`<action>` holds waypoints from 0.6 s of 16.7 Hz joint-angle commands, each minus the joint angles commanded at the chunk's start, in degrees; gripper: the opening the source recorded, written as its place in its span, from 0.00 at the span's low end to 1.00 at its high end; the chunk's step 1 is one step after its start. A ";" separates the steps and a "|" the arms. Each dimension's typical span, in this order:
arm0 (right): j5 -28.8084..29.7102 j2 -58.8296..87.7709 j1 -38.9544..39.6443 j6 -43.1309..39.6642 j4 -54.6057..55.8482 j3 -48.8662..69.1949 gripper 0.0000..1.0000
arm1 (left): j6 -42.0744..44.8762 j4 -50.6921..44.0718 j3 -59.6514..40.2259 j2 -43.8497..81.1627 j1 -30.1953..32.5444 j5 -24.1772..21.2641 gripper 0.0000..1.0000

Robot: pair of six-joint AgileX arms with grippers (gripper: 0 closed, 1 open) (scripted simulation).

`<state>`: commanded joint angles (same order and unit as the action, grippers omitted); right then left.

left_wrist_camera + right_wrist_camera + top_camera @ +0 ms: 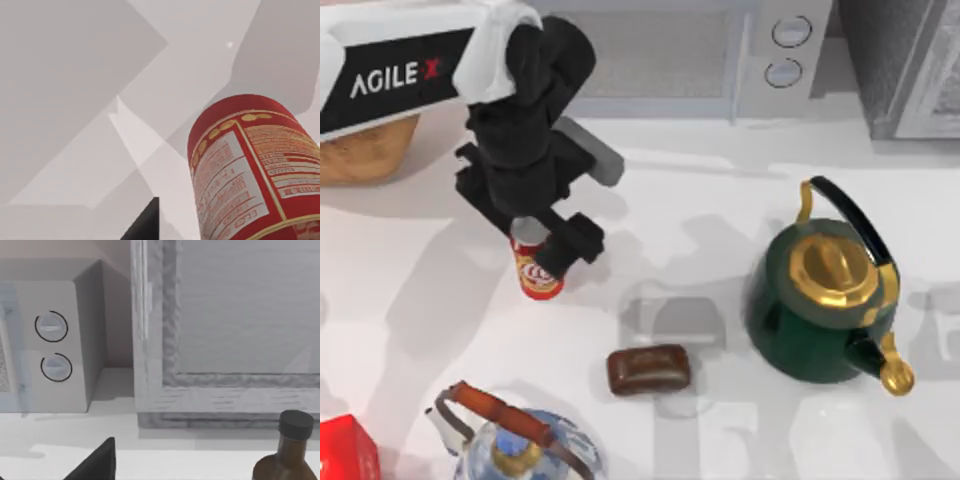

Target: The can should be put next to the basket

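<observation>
The left claw [548, 240] sits open around the red soda can [536, 272], some way to the right of the wicker basket [360, 150] on the white counter [720, 200]; judging by that gap, the placement beside the basket remains undone.

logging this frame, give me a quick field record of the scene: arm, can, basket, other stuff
working arm: left gripper down over the can, at the table's left
can: red can upright on the table, label close in the left wrist view
basket: wicker basket at the far left edge, partly under the arm, apart from the can
progress: can not yet beside basket
other things: green kettle on the right, brown bar in the middle, microwave at the back
</observation>
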<state>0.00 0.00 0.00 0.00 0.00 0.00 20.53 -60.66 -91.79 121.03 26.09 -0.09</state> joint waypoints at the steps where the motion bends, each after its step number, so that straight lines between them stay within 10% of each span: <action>1: 0.00 0.00 0.00 0.00 0.00 0.00 1.00 | 0.00 0.00 0.00 0.00 0.00 0.00 0.47; 7: 0.00 0.00 0.00 0.00 0.00 0.00 1.00 | 0.00 0.00 0.00 0.00 0.00 0.00 0.02; 10: 0.00 0.00 0.00 0.00 0.00 0.00 1.00 | 0.00 0.00 0.00 0.00 0.00 0.00 0.00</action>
<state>0.00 0.00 0.00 0.00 0.00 0.00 20.53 -60.66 -91.79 121.03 26.09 -0.09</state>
